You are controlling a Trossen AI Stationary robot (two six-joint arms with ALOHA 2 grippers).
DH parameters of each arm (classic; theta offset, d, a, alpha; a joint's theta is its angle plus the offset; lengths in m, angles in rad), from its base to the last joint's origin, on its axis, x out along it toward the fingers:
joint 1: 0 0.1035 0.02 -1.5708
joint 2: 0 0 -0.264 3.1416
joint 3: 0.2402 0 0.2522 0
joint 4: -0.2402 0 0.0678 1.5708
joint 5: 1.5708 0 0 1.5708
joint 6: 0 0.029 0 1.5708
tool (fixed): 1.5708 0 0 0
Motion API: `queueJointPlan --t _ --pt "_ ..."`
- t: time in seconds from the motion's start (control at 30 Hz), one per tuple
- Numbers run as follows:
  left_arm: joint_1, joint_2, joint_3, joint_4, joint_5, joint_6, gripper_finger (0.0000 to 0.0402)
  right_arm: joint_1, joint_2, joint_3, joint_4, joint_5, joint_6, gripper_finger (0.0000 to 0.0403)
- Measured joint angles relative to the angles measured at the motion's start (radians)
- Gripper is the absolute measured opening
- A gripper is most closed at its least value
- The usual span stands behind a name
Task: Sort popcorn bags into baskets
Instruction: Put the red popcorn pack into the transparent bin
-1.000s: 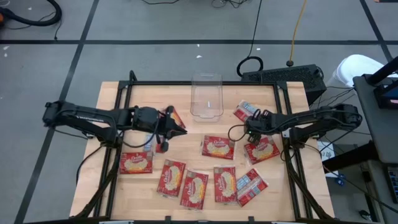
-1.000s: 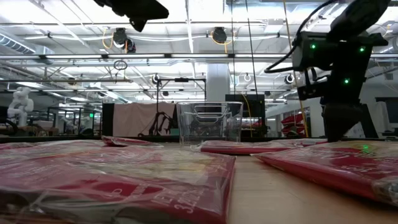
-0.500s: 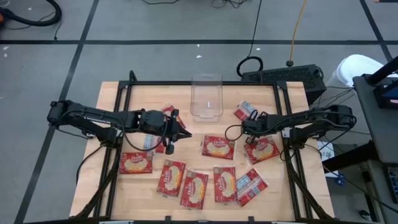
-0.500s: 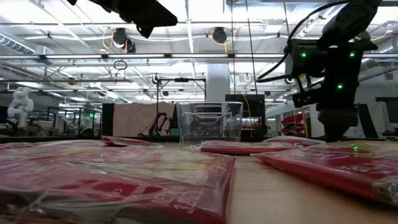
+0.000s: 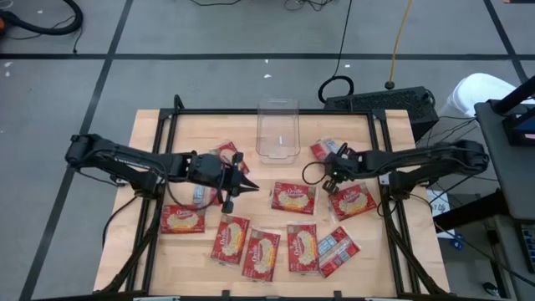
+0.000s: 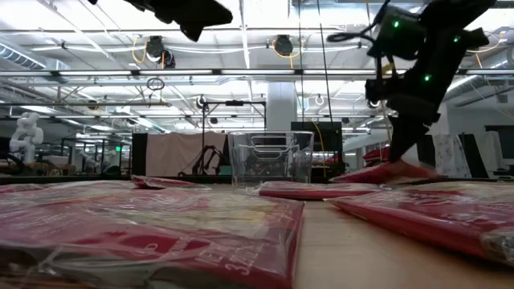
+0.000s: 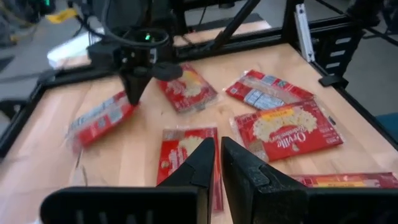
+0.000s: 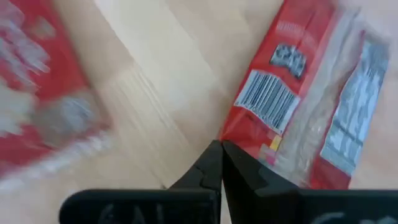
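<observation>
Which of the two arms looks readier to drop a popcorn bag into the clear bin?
Probably the right. The right gripper is shut on a popcorn bag beside the clear bin. The left gripper is shut and holds nothing.

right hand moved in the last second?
Yes. In the high view the right hand has shifted toward the clear bin, and it now pinches the corner of a packet, which has lifted off the table in the low view.
</observation>
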Motion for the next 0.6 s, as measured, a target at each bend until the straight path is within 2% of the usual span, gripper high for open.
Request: queueJointPlan --t 0.17,0.3,0.43,0.6 --pt "-0.013 0.066 0.0 0.104 0.001 0.057 0.0052 0.04 -0.04 0.0 0.015 0.009 0.016 0.0" --pt "-0.013 0.133 0.0 0.205 -0.003 0.072 0.0094 0.062 -0.051 0.0 0.012 0.009 0.018 0.0" --pt "-0.019 0.18 0.0 0.266 -0.058 0.073 0.0139 0.086 -0.047 0.0 -0.012 -0.018 0.006 0.0003" --pt "-0.024 0.191 0.0 0.283 -0.103 0.069 0.0177 0.093 -0.007 0.0 -0.052 -0.014 -0.089 0.0056"
